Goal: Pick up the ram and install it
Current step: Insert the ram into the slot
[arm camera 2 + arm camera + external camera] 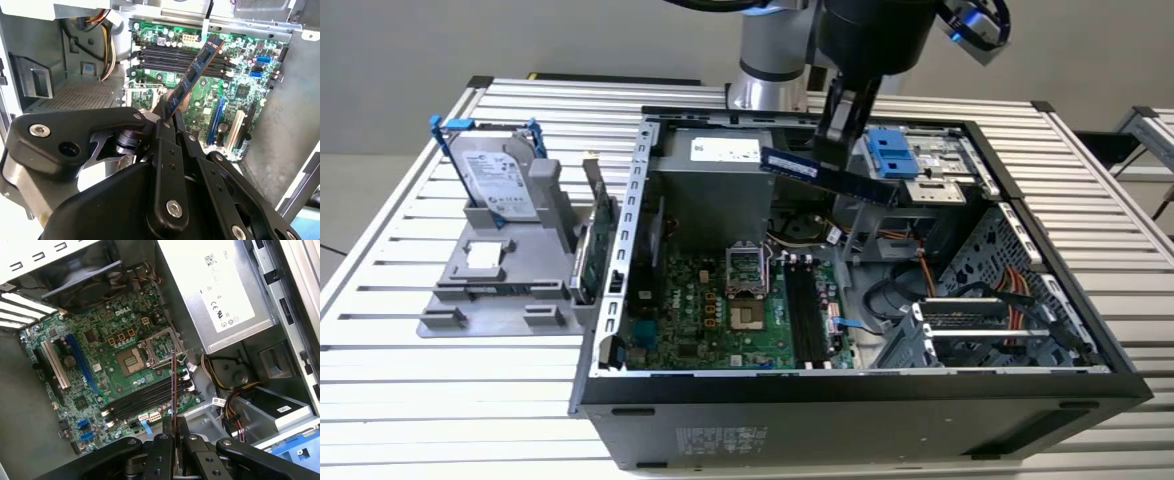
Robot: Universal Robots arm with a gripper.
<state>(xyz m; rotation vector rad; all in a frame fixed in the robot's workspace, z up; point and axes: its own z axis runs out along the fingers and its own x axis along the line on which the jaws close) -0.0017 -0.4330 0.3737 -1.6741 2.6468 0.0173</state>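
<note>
My gripper (835, 148) is shut on the ram (827, 174), a long dark blue stick with black chips. It hangs tilted above the open computer case (854, 400), over the rear part of the green motherboard (700, 315). In the second wrist view the ram (194, 72) juts out from between the black fingers (165, 125) toward the black memory slots (170, 55). The first wrist view has the ram (173, 385) edge-on, rising from the gripper (173, 429) over the slots (142, 399). The ram is well above the slots (803, 310) and not touching them.
A silver hard drive with blue rails (500, 175) and a green expansion card (595, 240) stand in a grey holder at the exterior view's left. Inside the case are the power supply (714, 185), a blue drive bracket (887, 150), the processor socket (744, 270) and orange cables (947, 290).
</note>
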